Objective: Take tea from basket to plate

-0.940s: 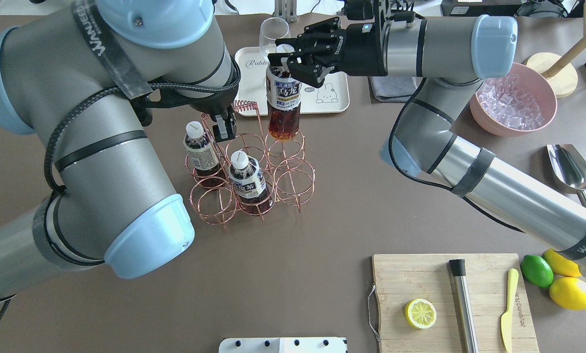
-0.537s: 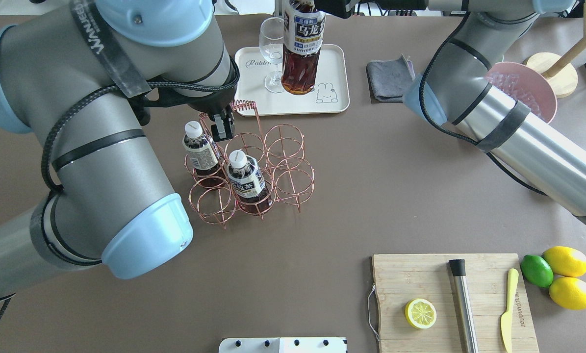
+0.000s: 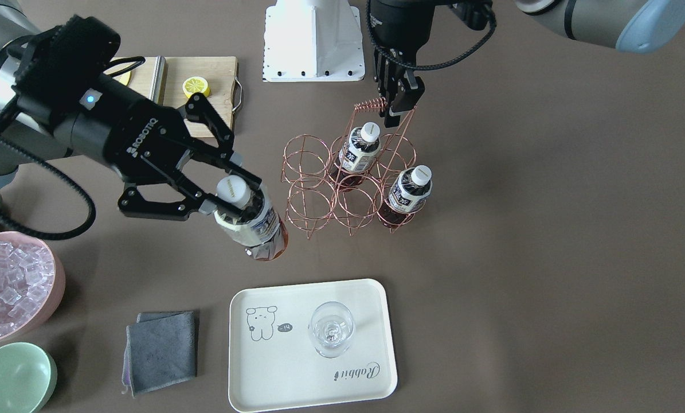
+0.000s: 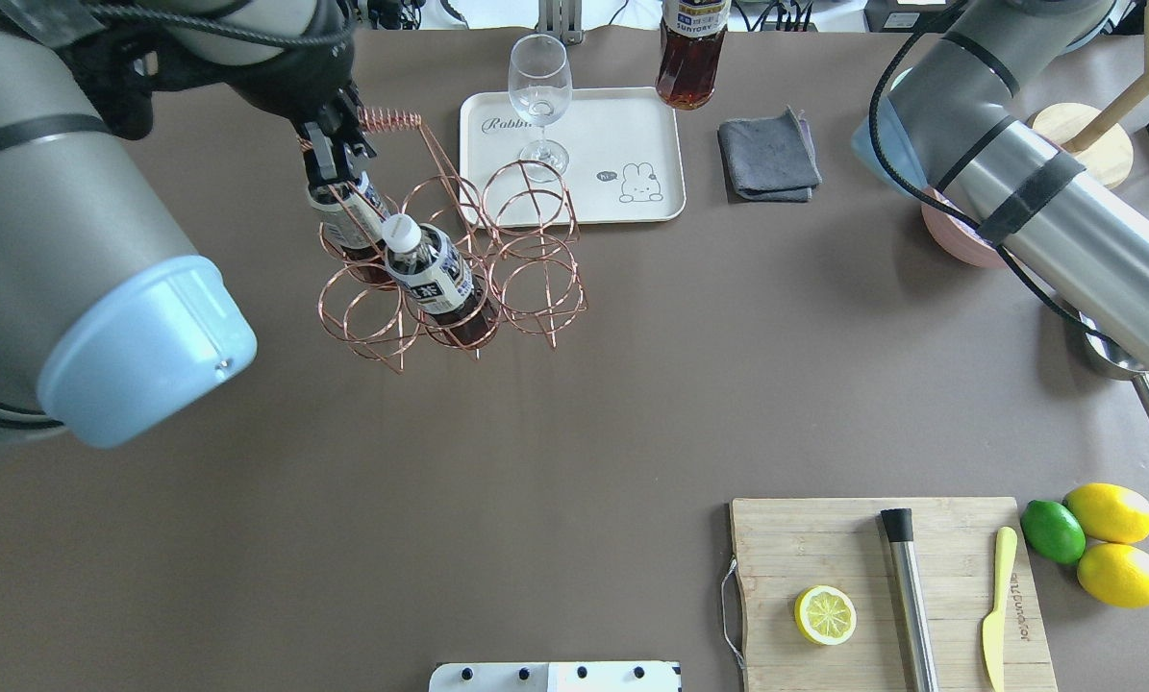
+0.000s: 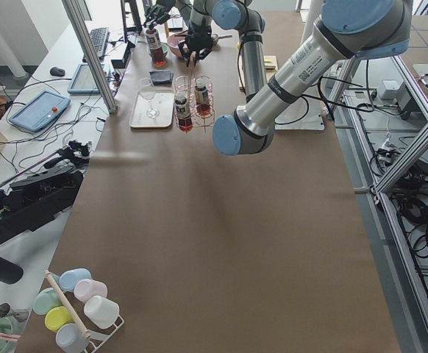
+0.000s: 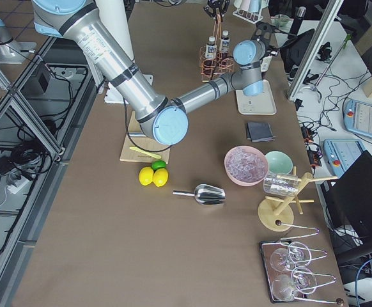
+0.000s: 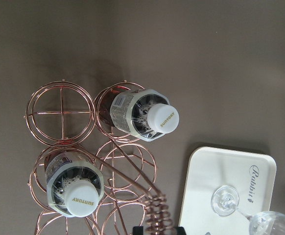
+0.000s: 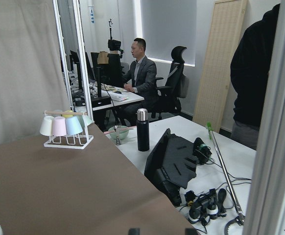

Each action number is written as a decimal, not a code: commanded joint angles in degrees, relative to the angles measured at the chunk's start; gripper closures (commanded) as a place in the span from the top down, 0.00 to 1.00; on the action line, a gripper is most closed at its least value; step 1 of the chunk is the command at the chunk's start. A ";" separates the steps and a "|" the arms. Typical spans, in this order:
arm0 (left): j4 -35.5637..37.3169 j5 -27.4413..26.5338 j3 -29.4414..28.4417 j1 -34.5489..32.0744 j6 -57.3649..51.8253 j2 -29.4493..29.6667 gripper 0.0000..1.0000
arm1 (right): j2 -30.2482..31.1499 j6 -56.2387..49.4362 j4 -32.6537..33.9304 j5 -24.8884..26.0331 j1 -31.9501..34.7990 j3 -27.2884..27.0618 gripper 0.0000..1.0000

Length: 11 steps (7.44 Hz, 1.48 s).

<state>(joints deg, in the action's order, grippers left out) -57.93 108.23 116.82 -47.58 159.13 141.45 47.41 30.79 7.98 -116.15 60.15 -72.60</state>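
Tea [image 3: 257, 225] is airborne, tilted, between basket [image 3: 337, 192] and plate [image 3: 296, 367]. Right gripper [image 3: 227, 194] jaws pinch its neck just under the cap. Full, smooth plastic: likely bottom-heavy, slippery on the label, apt to swing; the neck looks the sure hold. Left gripper [image 3: 398, 112] jaws clamp the basket's handle. A glass [image 3: 331, 328] stands on the plate.

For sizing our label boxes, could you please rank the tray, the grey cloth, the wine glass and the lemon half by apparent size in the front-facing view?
1. tray
2. grey cloth
3. wine glass, which stands up toward the camera, so it may look somewhat enlarged
4. lemon half, clearly the smallest
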 commanded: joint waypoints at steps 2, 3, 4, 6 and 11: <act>1.94 7.86 0.78 -12.86 -8.55 -1.87 0.00 | 0.23 -3.46 -12.07 15.13 -6.34 14.91 0.00; 1.94 9.09 0.87 -14.10 -11.45 -2.93 0.00 | -0.12 -3.46 -12.98 19.78 -8.97 16.34 0.00; 1.94 9.71 0.87 -15.85 -13.57 -4.42 0.00 | -0.38 -3.46 -13.08 22.87 -11.61 16.70 0.00; 1.50 10.94 0.87 -18.15 -18.66 -8.98 0.00 | -0.39 -3.46 -15.62 27.46 -15.41 18.36 0.00; 0.89 14.60 -6.76 -36.83 -33.23 -14.54 0.00 | -0.39 -3.37 -15.98 28.17 -16.03 18.29 0.00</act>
<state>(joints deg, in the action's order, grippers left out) -56.78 119.56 114.02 -77.03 132.28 127.87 47.02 27.38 -7.93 -88.49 44.37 -54.25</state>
